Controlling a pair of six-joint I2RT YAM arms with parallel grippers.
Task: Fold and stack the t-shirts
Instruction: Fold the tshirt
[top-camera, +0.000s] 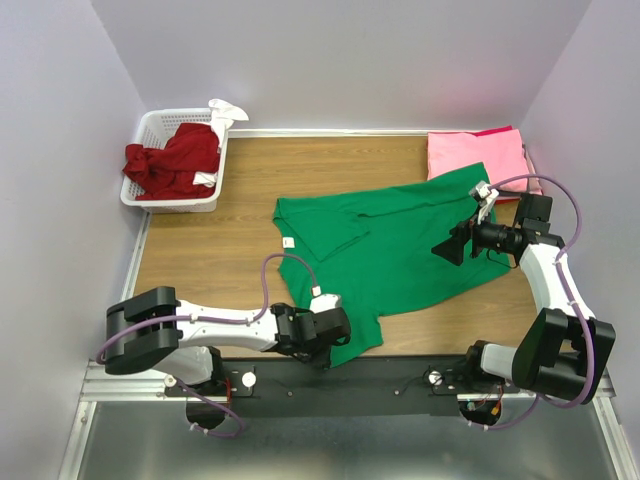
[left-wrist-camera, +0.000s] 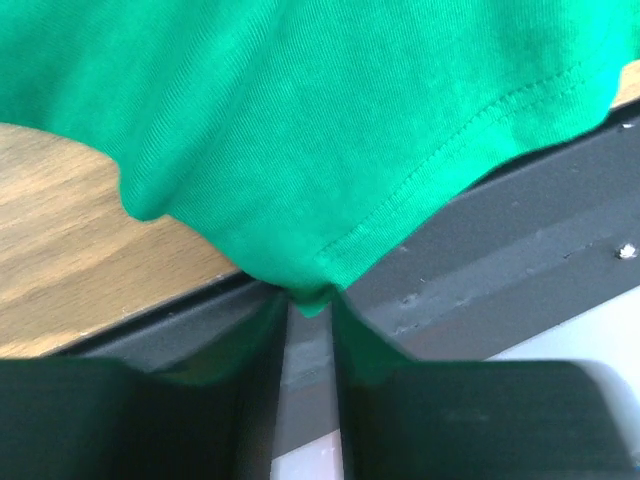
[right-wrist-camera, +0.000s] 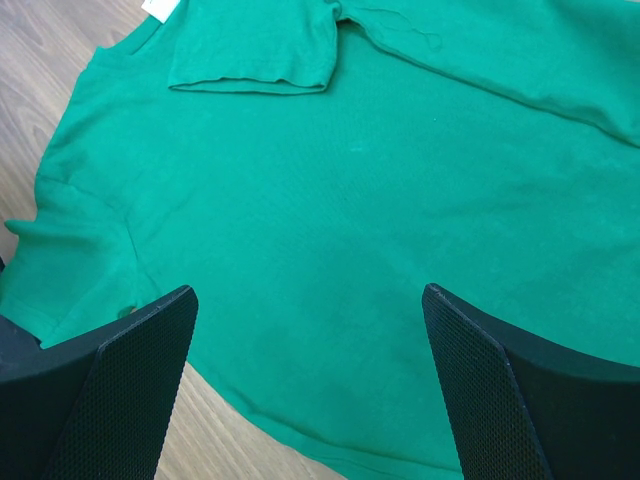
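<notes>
green shirt (top-camera: 400, 240) lies rumpled mid-table, one sleeve folded in; left gripper (left-wrist-camera: 308, 315) pinches its near-edge hem, right gripper (right-wrist-camera: 310, 292) spread wide above it.

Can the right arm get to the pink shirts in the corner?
Probably yes. The pink shirts lie just behind the right gripper, which hangs open and empty over the green shirt, with nothing between. It points away, though, so it must turn.
</notes>
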